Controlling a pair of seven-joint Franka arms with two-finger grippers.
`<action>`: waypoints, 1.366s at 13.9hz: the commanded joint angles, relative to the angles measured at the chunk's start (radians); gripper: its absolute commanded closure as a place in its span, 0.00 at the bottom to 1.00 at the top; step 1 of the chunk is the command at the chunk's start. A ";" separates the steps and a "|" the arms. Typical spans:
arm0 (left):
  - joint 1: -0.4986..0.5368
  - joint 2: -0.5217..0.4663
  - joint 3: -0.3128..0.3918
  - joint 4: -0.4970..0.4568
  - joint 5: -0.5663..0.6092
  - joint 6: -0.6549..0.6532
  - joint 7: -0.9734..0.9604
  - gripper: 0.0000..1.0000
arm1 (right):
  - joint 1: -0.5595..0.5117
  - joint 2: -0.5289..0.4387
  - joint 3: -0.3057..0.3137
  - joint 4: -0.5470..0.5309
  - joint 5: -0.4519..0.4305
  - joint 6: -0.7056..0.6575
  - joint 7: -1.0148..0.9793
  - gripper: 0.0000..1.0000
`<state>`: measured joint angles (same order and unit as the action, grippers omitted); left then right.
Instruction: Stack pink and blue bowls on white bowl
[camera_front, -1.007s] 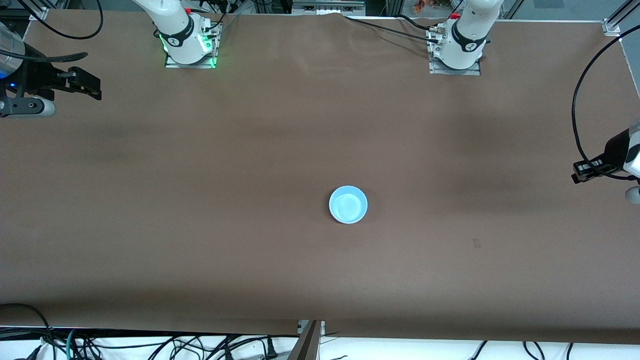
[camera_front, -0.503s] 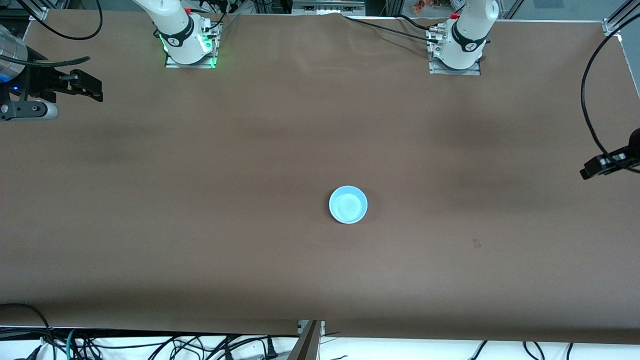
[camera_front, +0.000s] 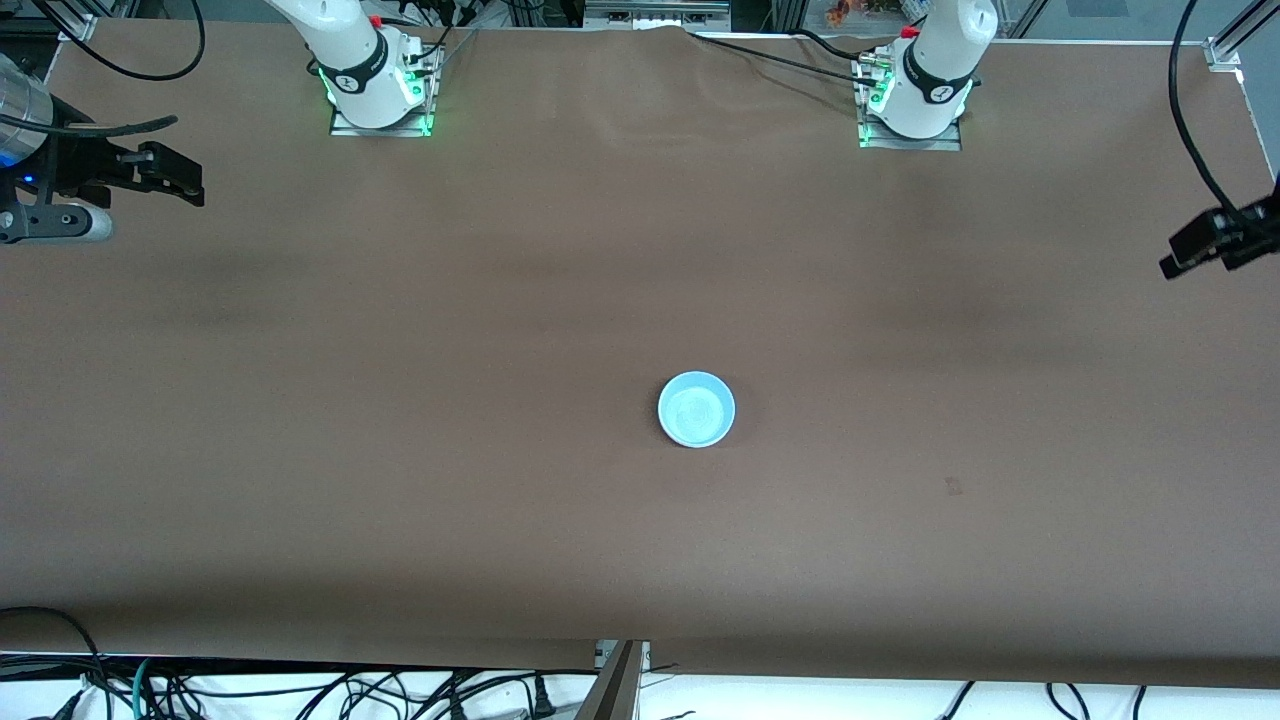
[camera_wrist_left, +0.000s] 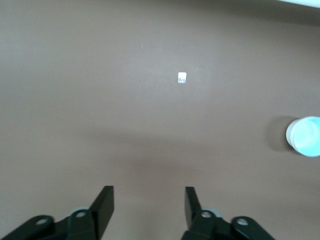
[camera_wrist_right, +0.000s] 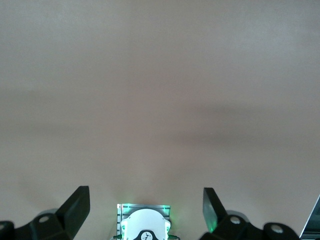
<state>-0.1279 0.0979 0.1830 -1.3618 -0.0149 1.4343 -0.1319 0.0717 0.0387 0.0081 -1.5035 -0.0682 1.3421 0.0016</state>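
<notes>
A light blue bowl (camera_front: 696, 408) stands upright near the middle of the brown table (camera_front: 400, 400). It also shows in the left wrist view (camera_wrist_left: 306, 136). The white bowl's side shows there under the blue bowl. No pink bowl shows in any view; it is hidden or out of view. My left gripper (camera_front: 1190, 255) is open and empty, up over the left arm's end of the table, well away from the bowl; its fingers (camera_wrist_left: 102, 207) stand wide apart. My right gripper (camera_front: 185, 180) is open and empty over the right arm's end of the table, near the robots' side.
The two arm bases (camera_front: 378, 85) (camera_front: 915, 95) stand along the robots' side, both with green lights. The right base shows between the right gripper's fingers (camera_wrist_right: 145, 222). A small pale mark (camera_front: 953, 487) lies on the table, nearer the front camera than the bowl.
My left gripper has drawn back toward the robots' side along the left arm's end of the table. The right gripper has hardly moved. The blue bowl has not moved.
</notes>
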 joint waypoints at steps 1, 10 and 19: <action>-0.029 -0.174 0.032 -0.239 -0.025 0.104 0.029 0.27 | -0.012 0.007 0.004 0.023 0.011 -0.006 -0.008 0.00; -0.016 -0.345 -0.073 -0.560 0.069 0.345 0.023 0.13 | -0.012 0.018 0.004 0.025 0.018 -0.001 0.002 0.00; -0.019 -0.313 -0.077 -0.539 0.070 0.362 0.028 0.00 | -0.015 0.018 0.004 0.025 0.019 0.002 0.002 0.00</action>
<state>-0.1433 -0.2228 0.1046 -1.9126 0.0344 1.7983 -0.1189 0.0695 0.0464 0.0081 -1.5032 -0.0682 1.3496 0.0021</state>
